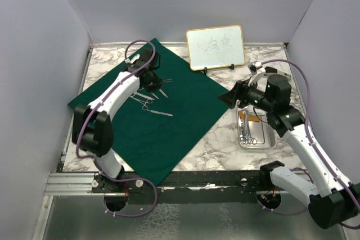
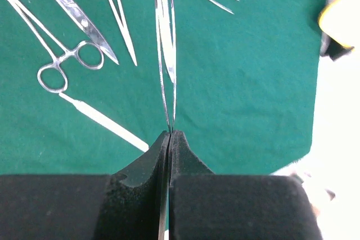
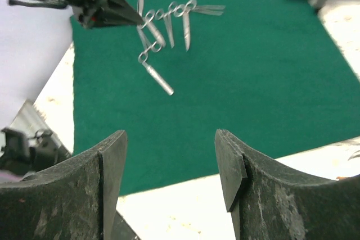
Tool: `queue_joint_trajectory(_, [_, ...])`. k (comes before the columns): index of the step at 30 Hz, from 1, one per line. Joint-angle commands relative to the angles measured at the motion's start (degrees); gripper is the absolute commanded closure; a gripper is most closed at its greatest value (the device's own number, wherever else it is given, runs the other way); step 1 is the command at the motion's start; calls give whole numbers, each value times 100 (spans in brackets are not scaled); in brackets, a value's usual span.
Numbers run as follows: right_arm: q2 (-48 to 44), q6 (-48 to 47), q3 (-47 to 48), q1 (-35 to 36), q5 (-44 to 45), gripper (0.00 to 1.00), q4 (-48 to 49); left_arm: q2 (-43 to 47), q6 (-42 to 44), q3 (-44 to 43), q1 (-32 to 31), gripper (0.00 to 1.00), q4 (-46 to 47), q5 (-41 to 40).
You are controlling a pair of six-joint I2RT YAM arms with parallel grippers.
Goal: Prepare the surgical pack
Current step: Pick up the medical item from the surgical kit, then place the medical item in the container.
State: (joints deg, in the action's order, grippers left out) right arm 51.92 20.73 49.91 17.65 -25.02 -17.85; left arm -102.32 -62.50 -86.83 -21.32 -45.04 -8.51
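The dark green cloth lies spread on the left of the table. Several silver instruments lie on its far part, seen closer as ring-handled forceps, scissors and a flat handle. My left gripper is raised above them, shut on thin silver tweezers that stick out ahead of its tips. The small steel tray sits to the right of the cloth with a few instruments in it. My right gripper hovers open and empty over the cloth's right edge, facing the instruments.
A gold-framed whiteboard stands at the back, just beyond the cloth's far corner. Grey walls close in the table on the left, back and right. Bare marble top shows between the cloth and the tray.
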Motion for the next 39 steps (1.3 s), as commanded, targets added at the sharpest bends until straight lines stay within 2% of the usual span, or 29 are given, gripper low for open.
queue_joint_trajectory(1, [602,252,-101,2,-1451,36,563,1437,562,1469,22,100,1251,868])
queue_joint_trajectory(5, [1268,991,-210,42,-2582,36,1404,2881,1280,3229,4,100,3910,2325])
queue_joint_trajectory(8, [1528,2108,-572,145,-3159,36,2880,3782,1145,4385,-76,100,5845,3194])
queue_joint_trajectory(10, [1743,2792,-741,265,-3379,36,3922,4253,1114,4799,-191,100,6608,3429])
queue_joint_trajectory(13, [2136,3295,-697,556,-3421,36,4722,4741,1289,4951,-332,100,6692,3520])
queue_joint_trajectory(18, [2635,4014,-601,951,-3171,36,6046,5149,1010,5185,-370,100,6959,3749])
queue_joint_trajectory(22, [3034,4566,-421,1168,-3153,46,7073,5228,890,5371,-465,100,7234,3990])
queue_joint_trajectory(24, [3127,4774,-409,1234,-3110,47,7491,5233,877,5453,-524,100,7303,4086])
queue_joint_trajectory(28, [3247,4682,-151,1341,-3003,44,7228,5187,879,5519,-664,100,7551,4391])
queue_joint_trajectory(33, [3455,4743,62,1478,-2979,46,7305,5103,912,5512,-942,100,7699,4507])
queue_joint_trajectory(35, [3481,4773,71,1508,-2983,50,7387,5076,931,5525,-1058,100,7750,4487])
queue_joint_trajectory(37, [3461,4780,67,1513,-3023,69,7396,5065,961,5549,-1137,100,7789,4450])
queue_joint_trajectory(39, [3413,4782,39,1509,-3064,79,7368,5091,968,5584,-1146,100,7790,4417])
